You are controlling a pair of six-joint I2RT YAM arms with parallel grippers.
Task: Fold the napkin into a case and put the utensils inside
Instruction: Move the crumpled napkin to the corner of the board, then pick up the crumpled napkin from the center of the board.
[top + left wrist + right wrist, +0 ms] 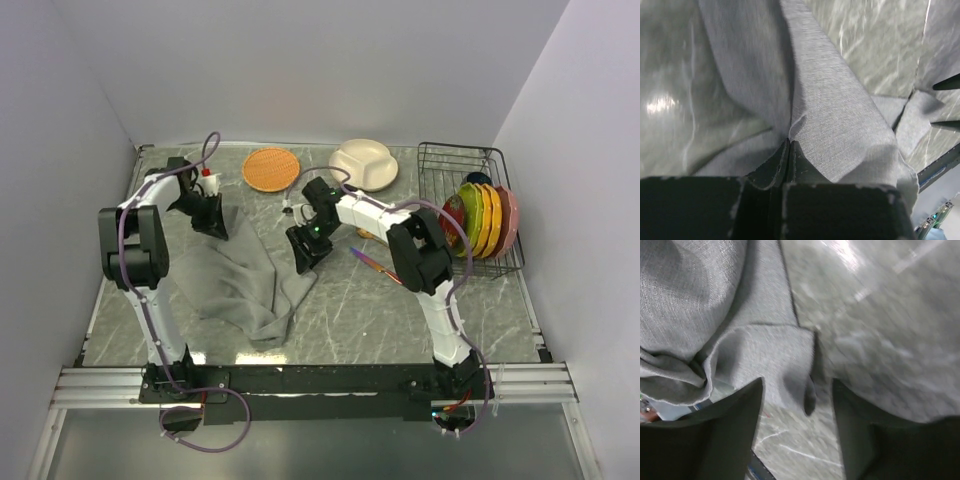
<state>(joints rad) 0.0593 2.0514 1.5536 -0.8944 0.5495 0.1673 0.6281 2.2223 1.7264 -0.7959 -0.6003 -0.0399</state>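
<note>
Grey napkin (840,115) inside closed left hand (789,143)

Grey marbled table (400,320) between plain white walls (330,70).

A: Right claw (797,390), state?
B: Two dark fingers (735,435) at the lower edge, standing well apart.
A: Between them?
B: A corner of the grey napkin (765,347), lying on the marbled grey surface (880,325). I cannot tell whether either finger touches it.
A: Rest of the cloth?
B: Bunched in soft folds upper left, with one straight edge running up the frame. Slight blur.
</note>
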